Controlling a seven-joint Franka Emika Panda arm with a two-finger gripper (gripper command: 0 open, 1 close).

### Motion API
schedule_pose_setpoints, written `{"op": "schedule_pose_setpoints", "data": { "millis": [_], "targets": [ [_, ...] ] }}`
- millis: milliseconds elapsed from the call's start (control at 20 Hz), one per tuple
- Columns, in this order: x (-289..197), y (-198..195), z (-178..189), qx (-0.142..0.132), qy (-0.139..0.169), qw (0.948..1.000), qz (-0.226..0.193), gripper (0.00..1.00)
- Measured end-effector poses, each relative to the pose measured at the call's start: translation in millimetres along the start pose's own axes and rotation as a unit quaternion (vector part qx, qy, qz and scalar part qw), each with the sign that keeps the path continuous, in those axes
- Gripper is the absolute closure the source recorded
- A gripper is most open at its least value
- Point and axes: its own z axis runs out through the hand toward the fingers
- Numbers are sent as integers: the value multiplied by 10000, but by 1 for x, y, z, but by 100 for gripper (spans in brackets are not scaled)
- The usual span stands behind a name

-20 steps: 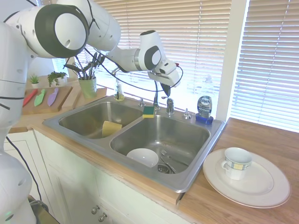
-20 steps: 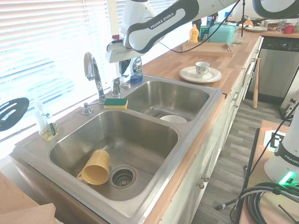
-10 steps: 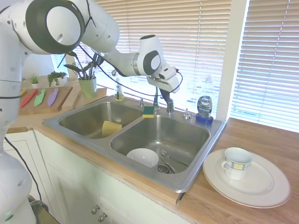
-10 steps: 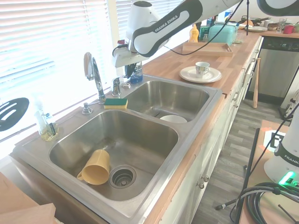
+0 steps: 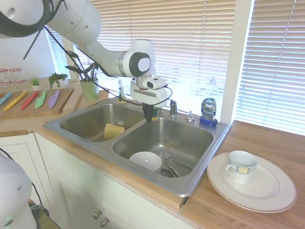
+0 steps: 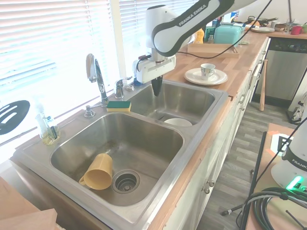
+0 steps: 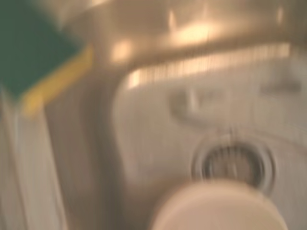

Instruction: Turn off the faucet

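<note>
The chrome faucet point(image 6: 96, 72) arches up at the back of the sink divider. Its small lever handle point(image 6: 120, 86) stands on a short post beside it, and shows in the first exterior view as the handle point(image 5: 173, 108). There the arm hides the spout. My gripper point(image 6: 157, 89) points straight down over the back edge of the basin that holds the white bowl. It hangs in front of the handle without touching it. Its fingers are shut on nothing. In the first exterior view the gripper point(image 5: 149, 116) hangs just left of the handle. I see no water stream.
A green and yellow sponge point(image 6: 118, 105) lies on the divider by the faucet base. The white bowl point(image 5: 145, 160) sits below my gripper. A yellow cup point(image 6: 98, 171) lies in the other basin. Dish soap point(image 5: 208, 109) stands behind the sink. A plate point(image 5: 274, 191) with a mug point(image 5: 241, 166) rests on the counter.
The gripper left the lever handle, swung out over the basin and turned to point straight down. The handle now stands free.
</note>
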Motion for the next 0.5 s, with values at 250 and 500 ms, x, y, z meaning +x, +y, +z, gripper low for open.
{"op": "schedule_pose_setpoints", "data": {
  "millis": [250,500],
  "targets": [
    [-42,44,-18,-67,-43,9998,-173,0],
    [-61,78,-25,-47,-7,9999,-162,0]
  ]
}}
